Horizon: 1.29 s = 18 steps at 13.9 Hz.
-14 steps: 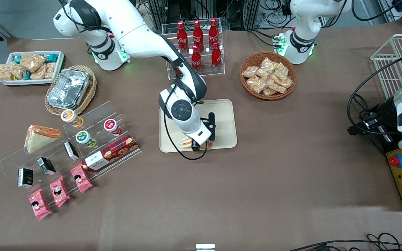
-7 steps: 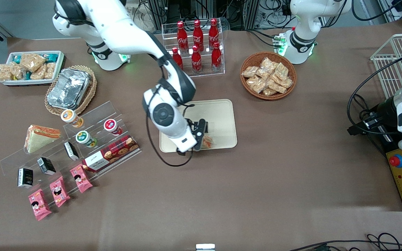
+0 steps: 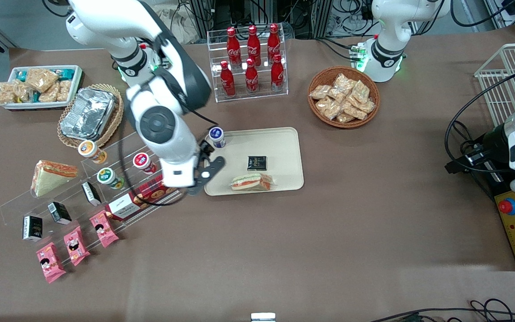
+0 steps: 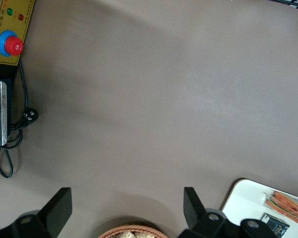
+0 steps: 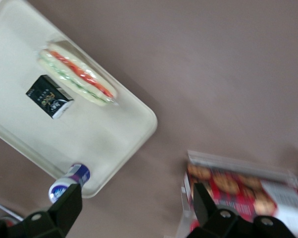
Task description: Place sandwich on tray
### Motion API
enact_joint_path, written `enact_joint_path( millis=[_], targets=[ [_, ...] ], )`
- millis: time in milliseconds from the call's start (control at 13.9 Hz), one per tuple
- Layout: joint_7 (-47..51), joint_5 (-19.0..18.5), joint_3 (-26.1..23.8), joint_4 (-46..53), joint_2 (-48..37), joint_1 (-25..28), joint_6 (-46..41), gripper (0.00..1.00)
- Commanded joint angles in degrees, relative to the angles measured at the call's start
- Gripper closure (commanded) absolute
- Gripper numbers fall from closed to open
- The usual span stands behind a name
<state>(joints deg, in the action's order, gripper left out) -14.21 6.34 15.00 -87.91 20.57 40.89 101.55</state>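
The clear-wrapped sandwich (image 3: 252,181) with its red and green filling stripe lies on the cream tray (image 3: 284,147), near the tray's edge closest to the front camera. It also shows in the right wrist view (image 5: 77,74) on the tray (image 5: 114,134). My right gripper (image 3: 204,172) is open and empty. It hangs above the table just off the tray's end toward the working arm, well apart from the sandwich. In the right wrist view the gripper (image 5: 136,208) has bare table between its fingers.
A small black carton (image 3: 257,163) lies on the tray and a blue-capped cup (image 3: 217,137) stands at its corner. A clear tiered shelf with a red cookie box (image 3: 143,197), cups and cartons stands beside the gripper. A second sandwich wedge (image 3: 52,176), foil trays (image 3: 87,112), a cola rack (image 3: 251,62) and a snack basket (image 3: 343,97) are around.
The gripper has let go of the sandwich, risen and moved off the tray toward the working arm's end. The sandwich stays on the tray; the carton and cup are now uncovered.
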Motion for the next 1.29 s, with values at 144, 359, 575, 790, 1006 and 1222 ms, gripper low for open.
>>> enact_joint_path(
  millis=[144, 359, 575, 790, 1006, 1222],
  targets=[
    [3.23, -1.5, -1.02, -1.3, -8.52, -12.3, -5.4, 0.0],
    [2.79, -1.5, -1.11, -1.12, -11.07, -21.08, -7.07, 0.0],
    [2.87, -1.33, -1.2, 0.36, -11.86, -30.66, -7.07, 0.0],
    [3.05, -1.5, -1.2, 1.08, -13.79, -35.78, -8.38, 0.0],
    [3.49, -3.95, -1.2, 0.9, -16.08, -37.38, -12.52, 0.0],
    [8.12, -5.19, -3.21, -0.15, -18.8, -38.34, -16.21, 0.0]
  ],
)
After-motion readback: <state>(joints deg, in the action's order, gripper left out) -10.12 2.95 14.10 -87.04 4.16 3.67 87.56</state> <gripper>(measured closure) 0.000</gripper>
